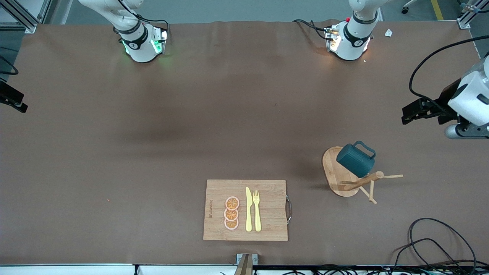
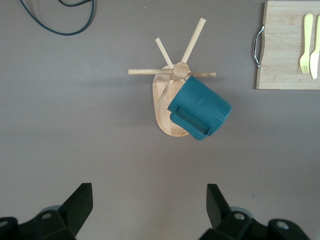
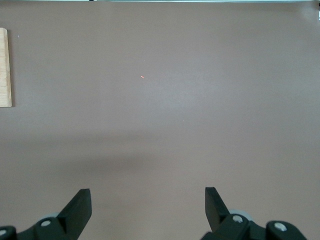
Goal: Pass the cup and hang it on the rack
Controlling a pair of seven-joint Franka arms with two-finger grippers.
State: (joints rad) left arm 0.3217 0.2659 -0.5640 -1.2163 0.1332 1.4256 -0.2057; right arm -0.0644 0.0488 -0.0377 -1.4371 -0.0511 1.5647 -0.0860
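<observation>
The dark teal cup (image 1: 355,159) sits tilted on the light wooden rack (image 1: 331,172), up against the pegs near the top of the post. Its loop handle shows and its yellow inside is hidden. How it hooks onto a peg cannot be seen. In the left wrist view the cup (image 2: 200,107) covers part of the rack's oval base (image 2: 162,100). My left gripper (image 1: 405,114) is open and empty, up in the air at the left arm's end of the table, clear of the rack; it also shows in its own view (image 2: 149,200). My right gripper (image 1: 17,103) is open and empty over bare table (image 3: 148,202).
A bamboo cutting board (image 1: 267,225) with a yellow knife (image 1: 248,210), a yellow fork (image 1: 257,210) and orange slices (image 1: 231,213) lies near the front camera's edge. Black cables (image 1: 431,240) lie at the corner near the rack.
</observation>
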